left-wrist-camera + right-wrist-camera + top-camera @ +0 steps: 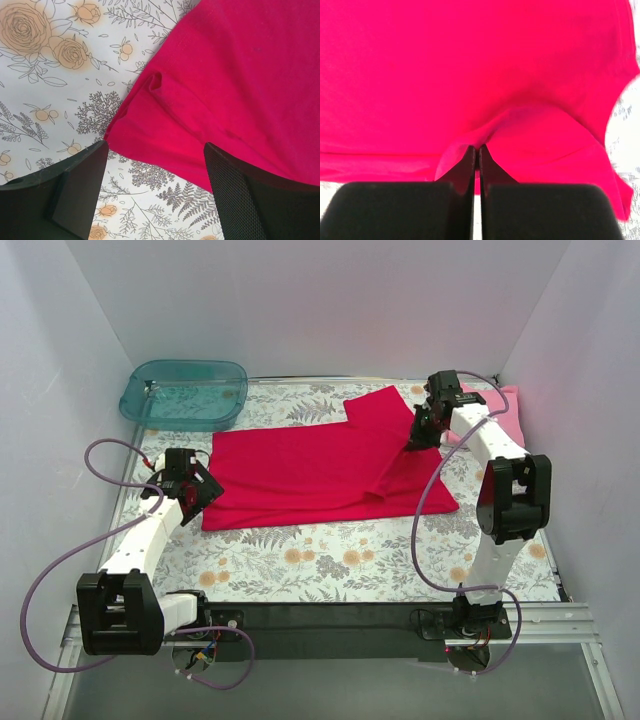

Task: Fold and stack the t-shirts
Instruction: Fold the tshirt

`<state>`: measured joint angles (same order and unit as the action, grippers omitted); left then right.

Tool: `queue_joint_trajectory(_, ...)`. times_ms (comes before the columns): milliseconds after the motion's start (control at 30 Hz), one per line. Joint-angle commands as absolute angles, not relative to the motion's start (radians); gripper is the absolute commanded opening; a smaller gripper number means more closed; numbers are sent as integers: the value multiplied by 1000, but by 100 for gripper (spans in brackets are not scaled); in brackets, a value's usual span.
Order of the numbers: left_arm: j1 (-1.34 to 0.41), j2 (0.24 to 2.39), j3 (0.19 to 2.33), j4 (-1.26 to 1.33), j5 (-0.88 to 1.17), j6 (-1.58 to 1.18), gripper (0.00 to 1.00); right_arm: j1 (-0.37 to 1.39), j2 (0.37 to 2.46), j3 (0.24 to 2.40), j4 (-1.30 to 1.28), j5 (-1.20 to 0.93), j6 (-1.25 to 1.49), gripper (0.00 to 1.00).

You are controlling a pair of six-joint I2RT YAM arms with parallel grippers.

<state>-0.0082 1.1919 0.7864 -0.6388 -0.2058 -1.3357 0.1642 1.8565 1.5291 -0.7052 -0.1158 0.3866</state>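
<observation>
The crimson red t-shirt (300,475) is spread flat mid-table on the floral cloth (330,565). A raised fold near its right side is pinched tight between the fingers of the right gripper (476,150). The left gripper (155,147) is held with its fingers apart over the shirt's near left corner. The light pink t-shirt (508,410) is seen at the far right, behind the right arm.

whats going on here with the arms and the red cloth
Two robot arms are folding a red t-shirt spread on the floral table. The right gripper is shut on a pinch of the fabric near the far right side, where one part already lies folded over. The left gripper is open over the shirt's left corner. A pink shirt lies at the far right, and a teal tub sits in the far left corner.
</observation>
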Motion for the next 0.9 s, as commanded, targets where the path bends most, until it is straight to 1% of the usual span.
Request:
queue_joint_trajectory(0,-2,1192,770,-624,-164,-1318,72,155,1897,1638,-683,-149,397,1)
queue_joint_trajectory(133,-2,1187,756,-624,-155,-1322,71,127,1945,1672,-661,-181,423,1)
queue_joint_trajectory(300,-2,1187,747,-626,-150,-1327,71,97,1950,1657,-591,-209,471,1)
queue_joint_trajectory(467,-3,1200,738,-624,-140,-1335,70,83,1990,1658,-580,-219,485,1)
queue_joint_trajectory(867,-2,1213,726,-624,-132,-1345,68,55,1991,1514,-451,-199,557,3)
